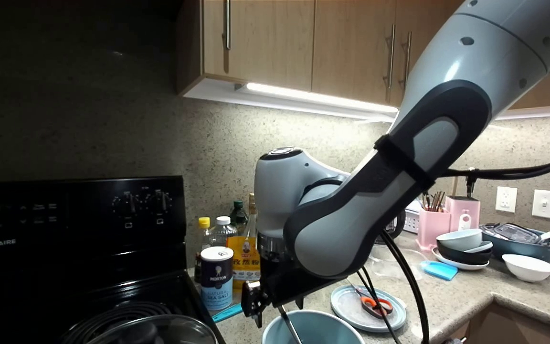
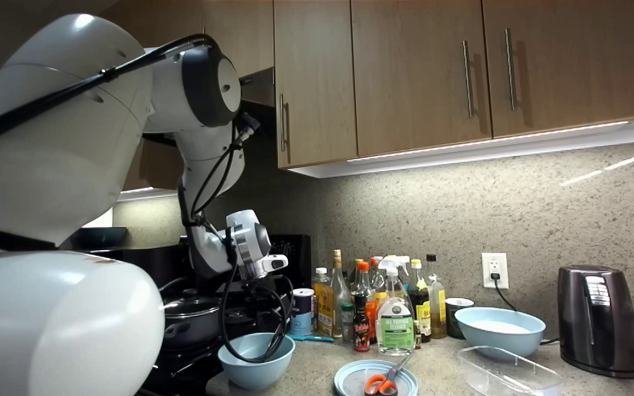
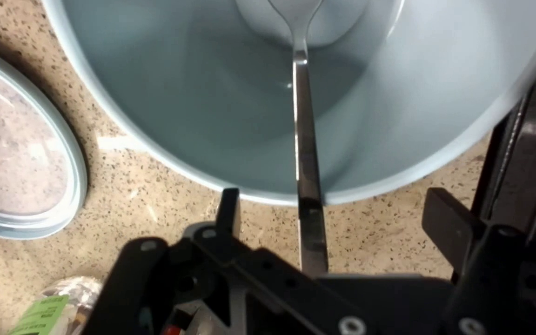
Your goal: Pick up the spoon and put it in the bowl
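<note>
Up close in the wrist view, the spoon [image 3: 307, 153] has its handle between the spread fingers [image 3: 227, 209], crosses the rim and slants down into the light blue bowl [image 3: 179, 102], its head cut off by the view's edge. It should handle as stiff, light metal, not fragile but slick (polished handles like to twist), so a hold belongs on the flat of the handle, outside the rim. The end effector [image 3: 335, 214] stands wide apart and pinches nothing: countertop [image 3: 375, 232] shows on both sides of the handle, though whether its tail end meets the palm I cannot tell. My judgement: the spoon is still to be picked up, and what remains is to lower onto the handle, close on it and then place it. Farther off, a pale round plate [image 3: 30, 153] carries scissors [image 2: 392, 375]; beyond, in an exterior view, stand a spray bottle [image 2: 395, 327] and a dark kettle [image 2: 600, 324].
</note>
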